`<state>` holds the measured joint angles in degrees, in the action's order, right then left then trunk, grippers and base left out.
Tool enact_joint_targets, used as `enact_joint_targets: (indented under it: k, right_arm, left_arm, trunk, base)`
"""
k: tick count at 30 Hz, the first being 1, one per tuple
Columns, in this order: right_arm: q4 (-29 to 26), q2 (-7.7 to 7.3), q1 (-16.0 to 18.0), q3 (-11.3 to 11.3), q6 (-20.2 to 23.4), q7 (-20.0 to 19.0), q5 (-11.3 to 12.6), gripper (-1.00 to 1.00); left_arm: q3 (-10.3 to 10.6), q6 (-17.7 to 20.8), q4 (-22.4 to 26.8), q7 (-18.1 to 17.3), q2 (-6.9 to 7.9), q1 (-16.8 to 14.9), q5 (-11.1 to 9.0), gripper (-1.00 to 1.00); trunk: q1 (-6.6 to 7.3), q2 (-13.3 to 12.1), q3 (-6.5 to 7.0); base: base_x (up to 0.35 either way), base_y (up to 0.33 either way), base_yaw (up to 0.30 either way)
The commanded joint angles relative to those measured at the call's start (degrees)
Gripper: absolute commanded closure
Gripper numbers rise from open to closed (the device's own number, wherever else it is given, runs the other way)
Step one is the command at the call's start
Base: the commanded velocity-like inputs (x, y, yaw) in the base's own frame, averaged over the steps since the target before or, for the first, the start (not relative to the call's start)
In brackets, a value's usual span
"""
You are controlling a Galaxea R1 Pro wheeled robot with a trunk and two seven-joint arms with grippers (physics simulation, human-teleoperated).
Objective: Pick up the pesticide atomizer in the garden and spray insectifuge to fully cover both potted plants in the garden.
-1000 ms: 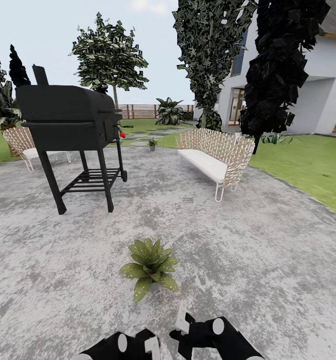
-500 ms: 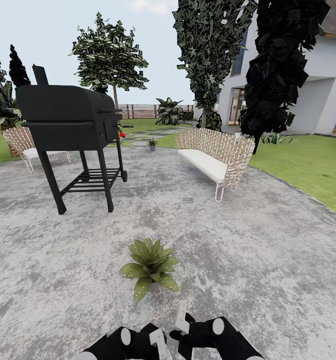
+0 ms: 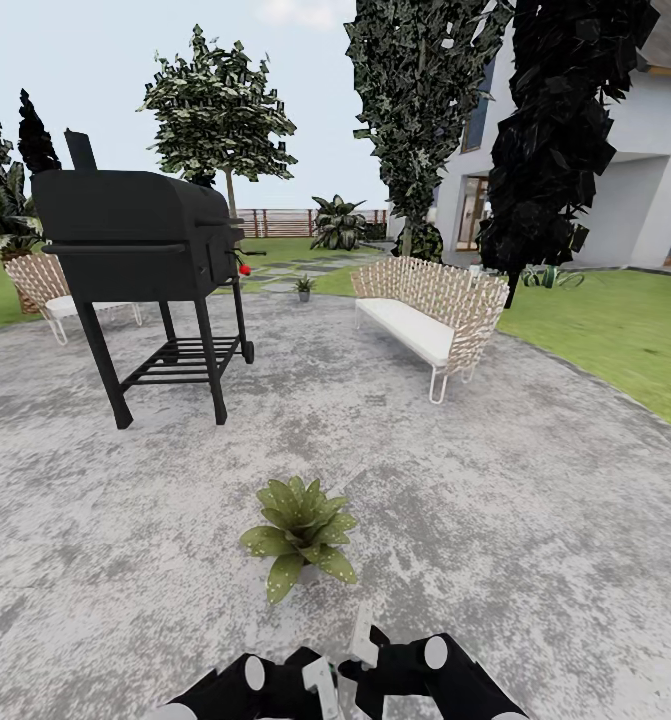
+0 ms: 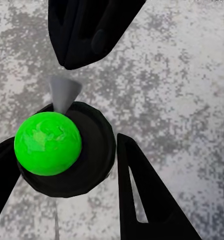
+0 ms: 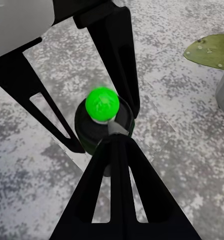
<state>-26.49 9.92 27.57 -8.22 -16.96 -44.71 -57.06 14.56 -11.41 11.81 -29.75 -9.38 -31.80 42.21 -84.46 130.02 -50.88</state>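
Paved patio (image 3: 535, 500) under me. The near potted plant (image 3: 300, 535) lies just ahead of both grippers; the second potted plant (image 3: 303, 287) is well beyond. My left gripper (image 3: 315, 680) appears clamped round the upright pesticide atomizer (image 4: 94, 150). The right gripper (image 3: 365, 640) has its fingers drawn together, tips at the nozzle and gripping nothing.

Home garden patio: paved circle (image 3: 535, 520), black grill (image 3: 135, 240), wicker sofa (image 3: 430, 310), lawn (image 3: 615, 330), fence (image 3: 275, 222), house (image 3: 645, 180) seen.
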Motion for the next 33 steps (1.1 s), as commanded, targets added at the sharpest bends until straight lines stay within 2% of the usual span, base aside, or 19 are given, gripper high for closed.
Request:
enact_joint_targets:
  k: [1, 20, 25, 27, 33]
  right_arm:
    - [-0.1, 0.08, 0.0, -0.5, -0.3, -0.3, -0.5, 1.00]
    - [-0.1, 0.08, 0.0, -0.5, -0.3, -0.3, -0.5, 1.00]
    - [-0.1, 0.08, 0.0, -0.5, -0.3, -0.3, -0.5, 1.00]
    - [-0.1, 0.08, 0.0, -0.5, -0.3, -0.3, -0.5, 1.00]
    - [-0.2, 0.08, 0.0, -0.5, -0.3, -0.2, -0.5, 1.00]
  left_arm:
    - [-0.2, -0.3, 0.0, -0.1, -0.10, 0.0, 0.6, 1.00]
    - [-0.2, -0.3, 0.0, -0.1, -0.62, 0.0, 0.6, 1.00]
    - [0.0, -0.3, -0.2, -0.1, 0.22, 0.0, 0.4, 1.00]
    - [-0.1, -0.3, -0.2, -0.1, 1.60, 0.0, 0.4, 1.00]
    - [-0.1, -0.9, -0.7, -0.1, 7.42, 0.0, -0.2, 1.00]
  trunk:
    - [0.01, 0.0, -0.06]
    - [0.01, 0.0, -0.06]
    - [0.01, 0.0, -0.06]
    - [0.01, 0.0, -0.06]
    - [0.01, 0.0, -0.06]
  base:
    - [0.000, 0.000, 0.000]
    - [0.000, 0.000, 0.000]
    - [0.000, 0.000, 0.000]
    - [0.000, 0.000, 0.000]
    - [0.000, 0.000, 0.000]
